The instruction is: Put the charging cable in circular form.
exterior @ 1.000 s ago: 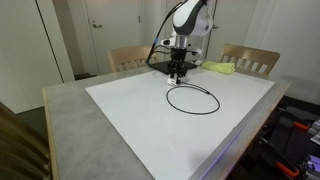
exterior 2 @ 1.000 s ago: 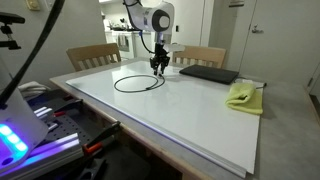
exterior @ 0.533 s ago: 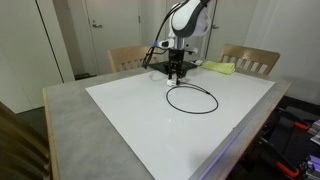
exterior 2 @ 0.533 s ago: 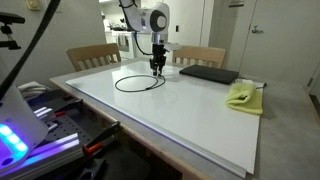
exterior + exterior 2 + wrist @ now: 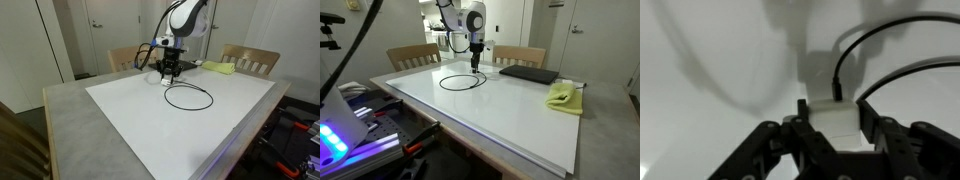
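Cable (image 5: 838,70) lies in a rough loop on the white tabletop (image 5: 140,125), just beside the pincer (image 5: 170,72). Its white plug (image 5: 830,112) is clamped between the half-closed jaws. Black pad (image 5: 527,73) near the pincer, yellow cloth (image 5: 563,95) farther off.

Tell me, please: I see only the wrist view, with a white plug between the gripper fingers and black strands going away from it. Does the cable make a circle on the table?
Observer: Nearly. In both exterior views the charging cable lies as one round loop on the white board, and the gripper holds its end at the loop's edge.
Operator: Does anything lie close enough to disturb the loop?
Observer: A flat black pad lies on the board to one side, clearly apart from the loop.
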